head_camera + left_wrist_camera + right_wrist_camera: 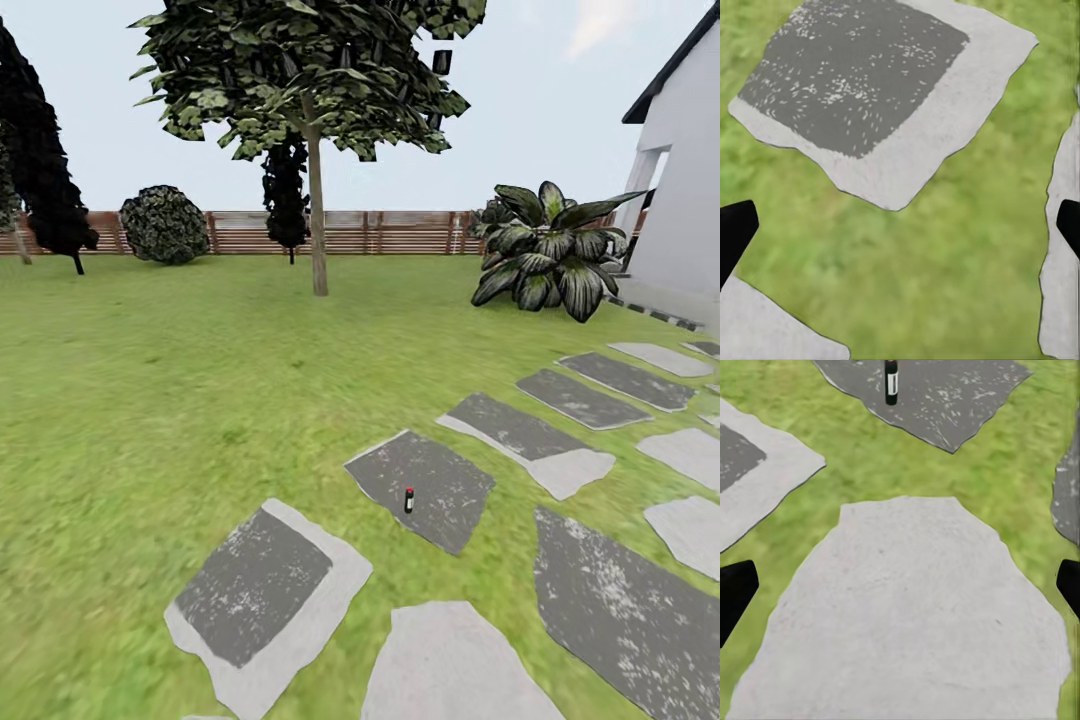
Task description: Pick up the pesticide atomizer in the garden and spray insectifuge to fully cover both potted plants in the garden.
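The pesticide atomizer [408, 500] stands upright on a dark grey stepping stone [425, 485] in the garden lawn [170, 400], a short way ahead in the head view. It is a slim dark bottle with a white label band. In the right wrist view the atomizer [891, 382] stands far beyond my right gripper [900, 592], which hangs open over a pale stone [907, 615] with nothing between its fingers. My left gripper [900, 232] is open over grass, near another grey stone [862, 82]. The potted plants are out of view.
Stepping stones [580, 400] run off to the right toward a white house wall [685, 220]. A big broad-leaved plant [550, 255] stands before it. A tree [317, 200], a round bush [163, 226] and a brown slatted fence [400, 232] border the far lawn.
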Robot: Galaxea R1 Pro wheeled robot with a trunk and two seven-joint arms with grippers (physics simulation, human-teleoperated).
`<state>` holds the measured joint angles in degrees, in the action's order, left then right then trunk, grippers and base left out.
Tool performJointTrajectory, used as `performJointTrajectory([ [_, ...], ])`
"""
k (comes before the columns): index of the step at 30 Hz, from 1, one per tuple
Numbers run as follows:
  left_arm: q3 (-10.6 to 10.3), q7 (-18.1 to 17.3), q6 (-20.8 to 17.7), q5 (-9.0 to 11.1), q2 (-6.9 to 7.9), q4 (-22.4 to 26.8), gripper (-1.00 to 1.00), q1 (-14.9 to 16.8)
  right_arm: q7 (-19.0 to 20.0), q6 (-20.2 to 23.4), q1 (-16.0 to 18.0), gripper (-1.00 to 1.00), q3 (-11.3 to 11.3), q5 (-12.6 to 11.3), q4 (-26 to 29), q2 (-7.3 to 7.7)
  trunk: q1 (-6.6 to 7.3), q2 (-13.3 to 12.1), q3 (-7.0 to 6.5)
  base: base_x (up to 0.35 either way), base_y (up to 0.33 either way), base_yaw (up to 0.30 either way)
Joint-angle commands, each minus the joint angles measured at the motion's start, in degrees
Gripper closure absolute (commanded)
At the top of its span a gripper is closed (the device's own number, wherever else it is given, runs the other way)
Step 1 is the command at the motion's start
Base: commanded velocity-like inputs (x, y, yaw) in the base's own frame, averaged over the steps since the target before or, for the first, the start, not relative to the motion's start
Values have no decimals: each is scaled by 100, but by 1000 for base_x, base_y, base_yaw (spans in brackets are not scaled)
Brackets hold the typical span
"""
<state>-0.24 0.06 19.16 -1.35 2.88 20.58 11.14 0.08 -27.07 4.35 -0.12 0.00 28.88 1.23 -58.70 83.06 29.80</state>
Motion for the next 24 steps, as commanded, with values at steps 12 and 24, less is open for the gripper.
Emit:
performJointTrajectory([
  [12, -2, 2, 18, -14, 2, -2, -100, 2, 1, -18, 5, -100, -5, 0, -6, 0, -3, 2, 6, 339, 0, -294],
  [24, -2, 2, 22, -14, 2, -2, -100, 2, 1, -18, 5, -100, -3, 0, -6, 0, -3, 2, 6, 336, 77, -296],
])
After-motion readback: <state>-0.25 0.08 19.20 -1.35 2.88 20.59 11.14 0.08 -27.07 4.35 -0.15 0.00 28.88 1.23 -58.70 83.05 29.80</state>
